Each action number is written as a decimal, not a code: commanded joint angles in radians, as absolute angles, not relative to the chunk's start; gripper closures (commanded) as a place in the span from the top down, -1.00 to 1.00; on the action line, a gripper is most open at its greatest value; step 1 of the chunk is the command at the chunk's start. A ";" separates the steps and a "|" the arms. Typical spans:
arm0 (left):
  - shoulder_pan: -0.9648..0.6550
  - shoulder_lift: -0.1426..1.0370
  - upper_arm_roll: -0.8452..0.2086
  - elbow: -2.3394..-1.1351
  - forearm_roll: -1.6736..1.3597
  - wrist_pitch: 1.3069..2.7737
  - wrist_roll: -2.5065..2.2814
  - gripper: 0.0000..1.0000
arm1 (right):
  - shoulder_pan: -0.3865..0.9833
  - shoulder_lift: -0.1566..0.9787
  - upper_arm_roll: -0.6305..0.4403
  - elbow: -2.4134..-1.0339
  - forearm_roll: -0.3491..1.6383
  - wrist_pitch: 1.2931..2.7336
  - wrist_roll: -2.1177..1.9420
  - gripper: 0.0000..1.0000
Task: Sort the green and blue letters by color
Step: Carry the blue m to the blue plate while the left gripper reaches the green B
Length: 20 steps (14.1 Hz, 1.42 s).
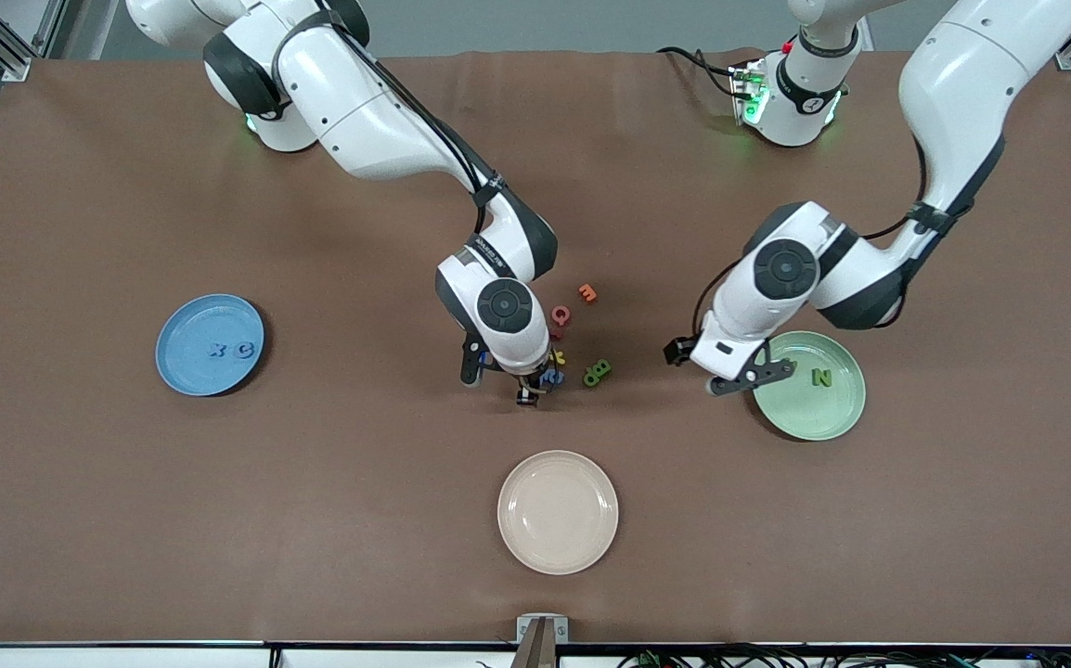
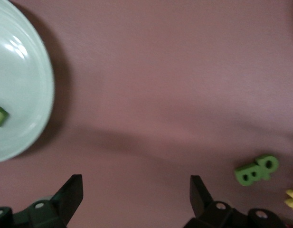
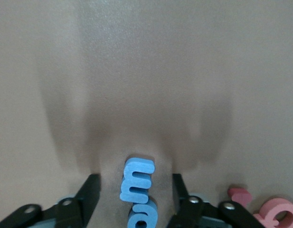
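Observation:
My right gripper [image 1: 528, 394] is down at the letter pile in the table's middle. It is open, and its fingers [image 3: 89, 194] straddle a blue letter E [image 3: 137, 180] with a gap on each side. A second blue letter [image 3: 144, 216] lies against that one. Two blue letters [image 1: 231, 351] lie in the blue plate [image 1: 185, 327]. My left gripper [image 1: 729, 371] hangs open and empty over bare table beside the green plate [image 1: 800, 417], which holds a green N [image 1: 820, 378]. A green B [image 1: 597, 372] [image 2: 257, 170] lies beside the pile.
A pink letter [image 1: 560, 315], an orange letter [image 1: 588, 293] and a yellow letter [image 1: 557, 357] lie in the same pile. An empty beige plate [image 1: 558, 511] stands nearer the front camera than the pile.

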<state>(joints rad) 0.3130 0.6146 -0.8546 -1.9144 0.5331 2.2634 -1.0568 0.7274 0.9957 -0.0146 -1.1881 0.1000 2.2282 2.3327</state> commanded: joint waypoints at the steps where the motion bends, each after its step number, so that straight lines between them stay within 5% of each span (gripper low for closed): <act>1: 0.262 0.656 -0.848 -1.859 0.554 2.256 -1.100 0.98 | 0.742 1.022 -0.015 -1.152 0.103 2.224 2.342 0.04; 5: 0.148 0.686 -0.770 -1.801 0.613 2.261 -1.149 0.98 | 0.744 1.022 -0.015 -1.152 0.098 2.223 2.310 -0.95; 9: 0.092 0.706 -0.761 -1.772 0.640 2.290 -1.143 0.98 | 0.726 1.009 -0.014 -1.152 0.103 2.179 2.199 -1.00; 15: 0.072 0.729 -0.749 -1.767 0.686 2.318 -0.716 0.98 | 0.632 0.875 -0.002 -1.172 0.135 1.808 1.336 -1.00; 20: 0.051 0.768 -0.743 -1.744 0.731 2.362 -0.407 0.98 | 0.520 0.519 -0.012 -1.559 0.118 1.813 0.770 -1.00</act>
<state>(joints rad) 0.0747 0.7369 -0.7515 -1.7778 0.6872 2.3426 -0.4668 0.5745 0.7405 -0.0237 -1.2770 0.1136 1.7523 0.9700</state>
